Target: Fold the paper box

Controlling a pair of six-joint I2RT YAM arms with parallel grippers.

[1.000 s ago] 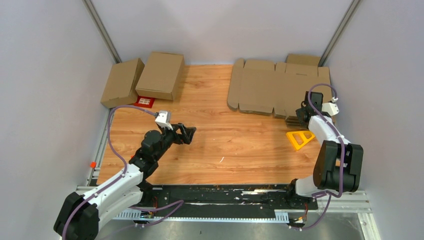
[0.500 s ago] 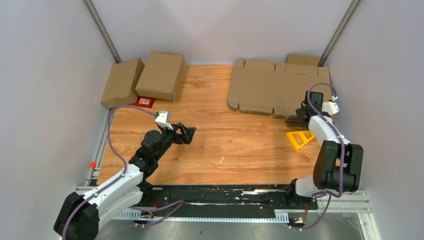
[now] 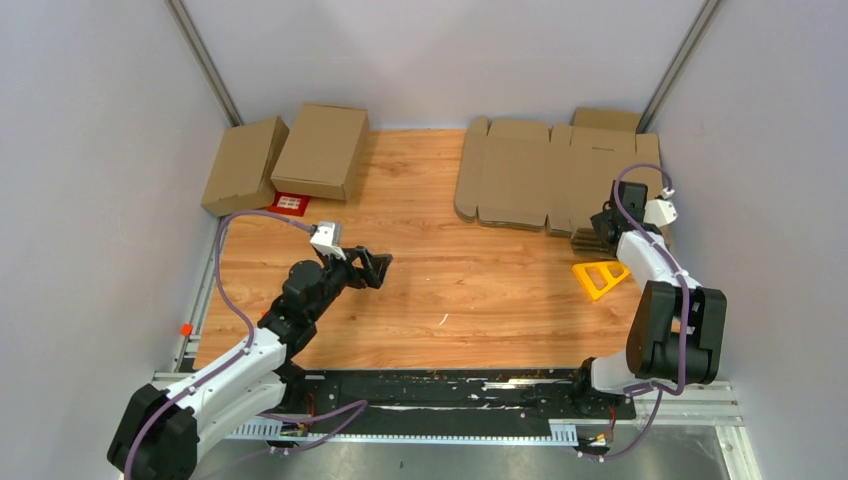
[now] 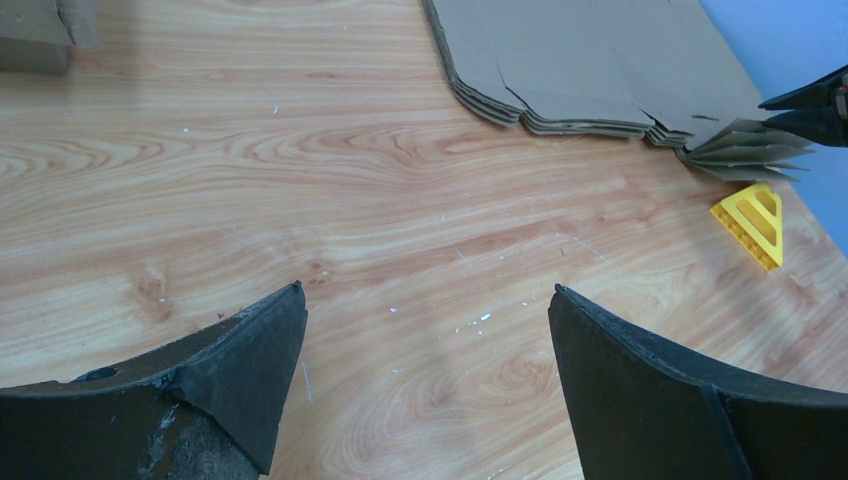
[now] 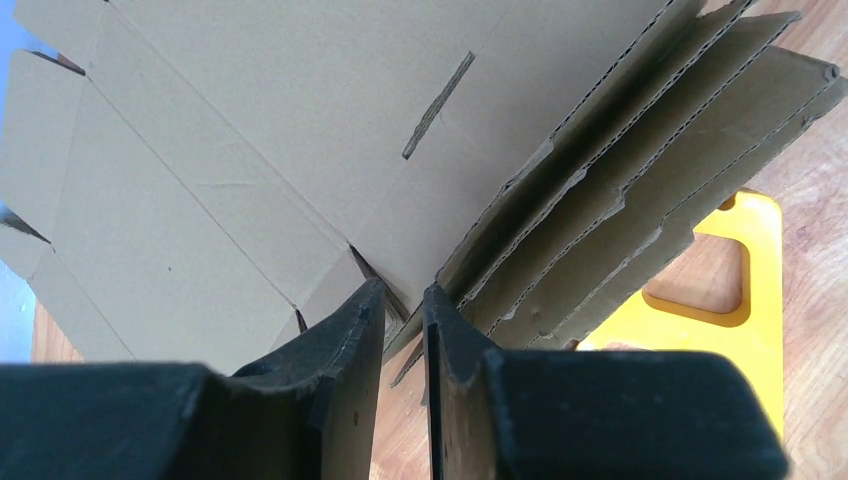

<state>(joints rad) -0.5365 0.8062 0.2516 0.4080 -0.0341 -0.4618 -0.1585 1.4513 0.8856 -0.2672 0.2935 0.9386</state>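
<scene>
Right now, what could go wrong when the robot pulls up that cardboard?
The right claw, still part open, has only a corner of the top sheet to pinch, so it may slip out or bend. The fanned sheets below sit very close; one more might get dragged along. The yellow triangle sits close by and could get knocked.

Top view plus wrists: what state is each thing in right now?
Top sheet: flat, unfolded, near corner lifted.
Right gripper: part open at that corner.
Left gripper: open, empty.
Stack: flat, near corner fanned apart.
Two boxes: folded, closed.
Wedge: lying flat beside the stack.
</scene>
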